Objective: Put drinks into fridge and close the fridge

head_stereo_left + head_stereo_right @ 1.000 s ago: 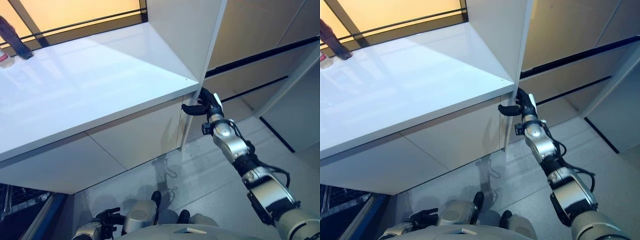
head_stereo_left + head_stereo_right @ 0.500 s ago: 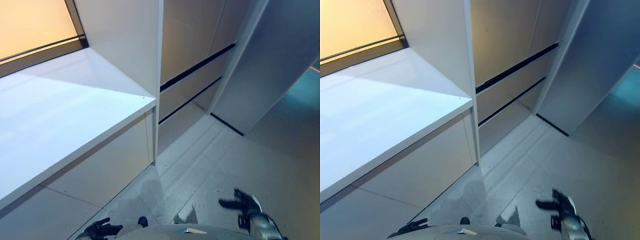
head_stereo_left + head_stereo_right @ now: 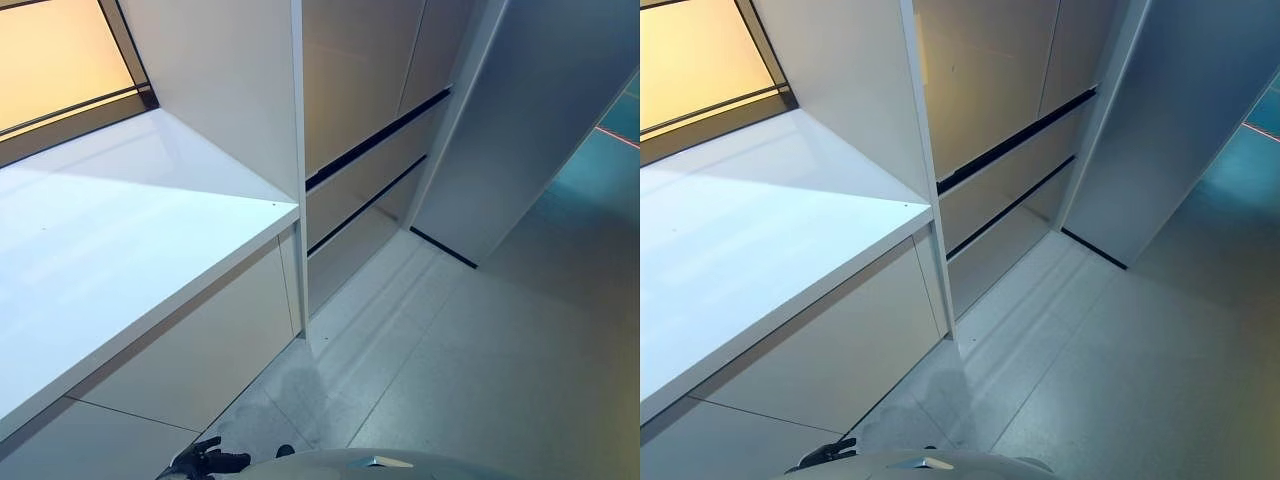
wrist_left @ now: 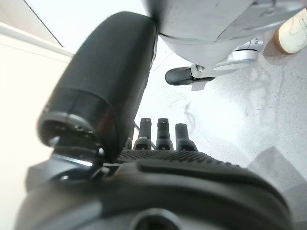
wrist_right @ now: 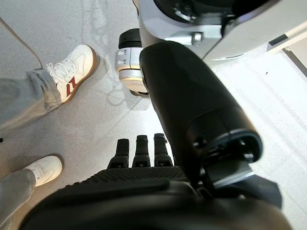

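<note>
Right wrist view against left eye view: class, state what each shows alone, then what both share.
Only the right wrist view shows the right robot hand, fingers straight and empty, and a person's shoes on the floor. Only the left eye view shows the white counter, the cabinet fronts and the left robot hand low at the edge. Both share the grey floor.

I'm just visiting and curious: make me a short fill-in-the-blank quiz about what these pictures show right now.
1. The right hand hangs over the floor and holds ____.
2. In the right wrist view, a person's white ____ stand on the grey floor.
3. The visible part of the white counter has ____ drinks on it.

Missing words: nothing; shoes; no
</note>
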